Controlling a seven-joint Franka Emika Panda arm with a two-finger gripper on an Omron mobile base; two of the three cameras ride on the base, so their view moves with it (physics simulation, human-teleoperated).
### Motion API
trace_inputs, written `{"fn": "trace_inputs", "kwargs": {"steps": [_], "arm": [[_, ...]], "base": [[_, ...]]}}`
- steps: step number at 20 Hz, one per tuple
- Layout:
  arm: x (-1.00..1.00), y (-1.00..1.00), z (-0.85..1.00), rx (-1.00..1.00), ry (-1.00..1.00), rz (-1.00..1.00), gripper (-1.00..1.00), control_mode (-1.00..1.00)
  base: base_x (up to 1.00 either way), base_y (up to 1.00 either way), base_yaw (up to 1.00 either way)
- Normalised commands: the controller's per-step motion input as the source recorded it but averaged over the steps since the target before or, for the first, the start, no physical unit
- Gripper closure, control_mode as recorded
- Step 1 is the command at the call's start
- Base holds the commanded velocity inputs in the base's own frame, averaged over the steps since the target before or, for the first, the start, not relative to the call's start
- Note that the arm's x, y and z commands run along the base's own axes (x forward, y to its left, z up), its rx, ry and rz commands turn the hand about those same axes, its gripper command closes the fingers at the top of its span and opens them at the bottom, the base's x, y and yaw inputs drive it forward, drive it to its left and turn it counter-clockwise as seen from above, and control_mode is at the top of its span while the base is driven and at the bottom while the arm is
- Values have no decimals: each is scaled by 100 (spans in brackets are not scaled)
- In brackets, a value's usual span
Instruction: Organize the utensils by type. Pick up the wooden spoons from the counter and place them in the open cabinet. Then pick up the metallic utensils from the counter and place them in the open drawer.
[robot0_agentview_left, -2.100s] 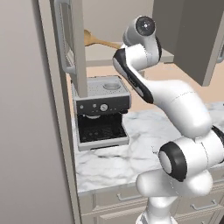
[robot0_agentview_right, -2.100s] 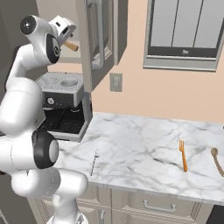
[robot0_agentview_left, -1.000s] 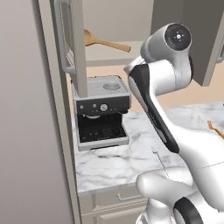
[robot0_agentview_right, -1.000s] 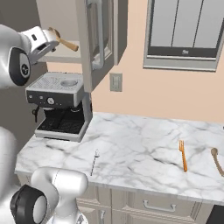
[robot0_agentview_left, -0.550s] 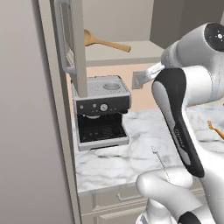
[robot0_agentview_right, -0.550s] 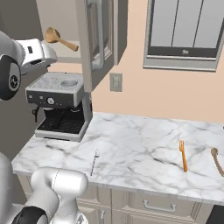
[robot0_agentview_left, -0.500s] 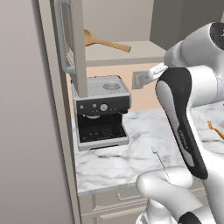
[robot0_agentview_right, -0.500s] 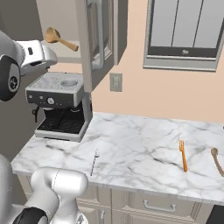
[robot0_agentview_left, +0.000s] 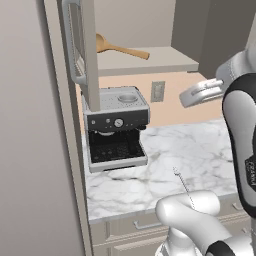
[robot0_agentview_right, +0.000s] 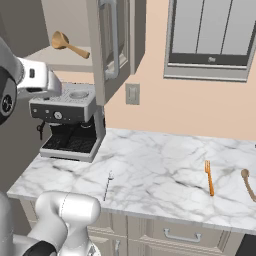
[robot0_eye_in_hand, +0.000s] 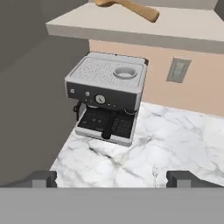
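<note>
The large wooden spoon (robot0_agentview_left: 117, 47) (robot0_agentview_right: 70, 45) (robot0_eye_in_hand: 131, 6) lies on the pale shelf of the open cabinet (robot0_agentview_left: 150, 61) (robot0_agentview_right: 60, 57). My gripper (robot0_agentview_left: 187, 97) (robot0_agentview_right: 52, 82) (robot0_eye_in_hand: 111, 179) hangs open and empty in the air, in front of and below that shelf, above the counter (robot0_agentview_right: 160, 170) (robot0_agentview_left: 210, 145). At the counter's right end, the smaller wooden spoon (robot0_agentview_right: 246, 182) lies next to the orange fork (robot0_agentview_right: 209, 177). A thin silver utensil (robot0_agentview_right: 107, 185) (robot0_agentview_left: 184, 187) (robot0_eye_in_hand: 154, 170) lies near the front edge. The open drawer is out of view.
A grey coffee machine (robot0_agentview_left: 115, 130) (robot0_agentview_right: 70, 122) (robot0_eye_in_hand: 107, 98) stands on the counter under the cabinet. The cabinet door (robot0_agentview_left: 82, 50) (robot0_agentview_right: 112, 40) juts out beside it. A wall outlet (robot0_agentview_right: 132, 93) and a window (robot0_agentview_right: 210, 37) are on the back wall. Shut drawer fronts (robot0_agentview_right: 175, 235) run below.
The hand has drawn back from the cabinet shelf and come lower, away from the large wooden spoon, which stays on the shelf. The jaws remain open.
</note>
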Motion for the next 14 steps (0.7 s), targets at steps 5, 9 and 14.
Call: {"fn": "trace_inputs", "kwargs": {"steps": [5,9,14], "arm": [[-45,-3,-29,2,23,-1,-100,-100],[-35,-9,-36,0,18,0,-100,-100],[-9,-7,-54,-3,2,0,-100,-100]], "base": [[0,0,0],[0,0,0],[0,0,0]]}}
